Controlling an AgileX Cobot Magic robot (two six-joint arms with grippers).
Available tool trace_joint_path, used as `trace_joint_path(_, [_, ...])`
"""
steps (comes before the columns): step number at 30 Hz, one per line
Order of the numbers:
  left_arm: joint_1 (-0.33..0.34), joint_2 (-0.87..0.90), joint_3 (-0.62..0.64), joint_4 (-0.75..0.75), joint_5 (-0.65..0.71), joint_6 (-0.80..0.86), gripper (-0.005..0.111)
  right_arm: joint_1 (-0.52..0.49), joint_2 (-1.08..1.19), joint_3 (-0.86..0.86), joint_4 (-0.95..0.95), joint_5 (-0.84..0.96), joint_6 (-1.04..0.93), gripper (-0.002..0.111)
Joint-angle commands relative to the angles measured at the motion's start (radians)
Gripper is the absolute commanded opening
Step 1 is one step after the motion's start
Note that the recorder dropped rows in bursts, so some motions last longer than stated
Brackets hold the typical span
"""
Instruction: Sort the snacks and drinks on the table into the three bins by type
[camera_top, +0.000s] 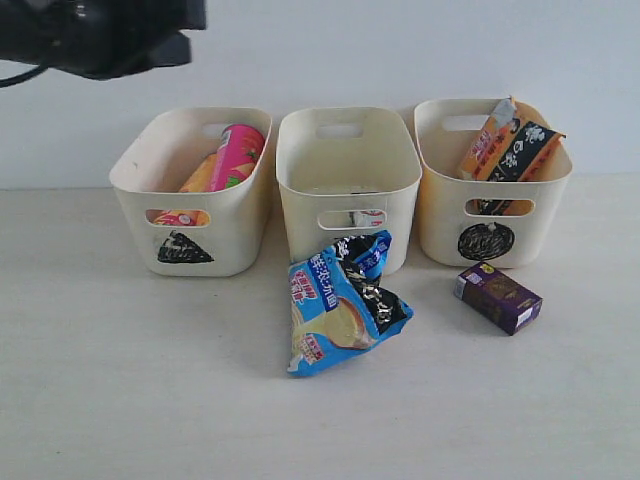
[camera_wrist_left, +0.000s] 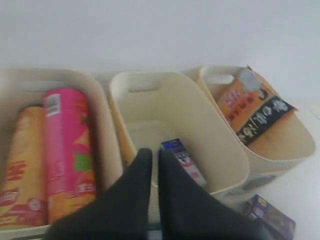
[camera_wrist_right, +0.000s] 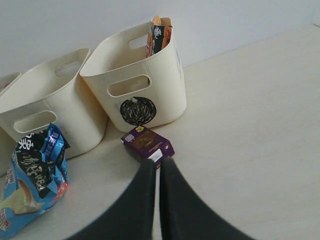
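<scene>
Dark purple carton (camera_wrist_right: 147, 144): it lies flat on the table (camera_wrist_right: 250, 125), just ahead of your right gripper's tips.
Right gripper (camera_wrist_right: 156, 165): clenched on nothing, fingers pressed together.
Step in hand: likely picking up this carton. Spread the jaws before you descend, and turn the wrist to match its skewed sides.
Likely destination: the middle bin (camera_top: 305, 240), where the white-blue carton (camera_wrist_left: 184, 160) already lies.
Left gripper (camera_wrist_left: 155, 155): clenched and empty, hanging high to the left of that bin; clear it away first.
Blue bag (camera_top: 340, 310): slumped at that bin's front; pass above it.
</scene>
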Motion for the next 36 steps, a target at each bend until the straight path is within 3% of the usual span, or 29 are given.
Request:
trace_joint_path(1, [0.096, -0.16, 0.137, 0.02, -0.07, -0.029, 0.004, -0.004, 0.004, -0.001, -0.001, -0.001, 0.001, 0.0])
trace_joint_path(10, [0.247, -0.552, 0.378, 0.02, -0.097, 0.05, 0.004, -0.004, 0.004, -0.001, 0.0, -0.001, -0.002, 0.0])
trace_joint_path(16, [0.249, -0.821, 0.523, 0.036, -0.152, 0.05, 0.004, -0.004, 0.004, -0.001, 0.003, -0.038, 0.019, 0.0])
trace_joint_path(26, [0.249, -1.231, 0.785, 0.049, -0.15, 0.045, 0.004, -0.004, 0.021, -0.01, 0.003, -0.458, -0.061, 0.0])
trace_joint_path(33, [0.249, -1.386, 0.997, 0.049, -0.126, 0.045, 0.004, -0.004, 0.152, -0.196, 0.003, -0.454, -0.105, 0.0])
trace_joint_path(36, [0.249, -1.394, 1.05, 0.04, -0.149, 0.026, 0.004, -0.002, 0.251, -0.326, -0.009, -0.368, -0.118, 0.0])
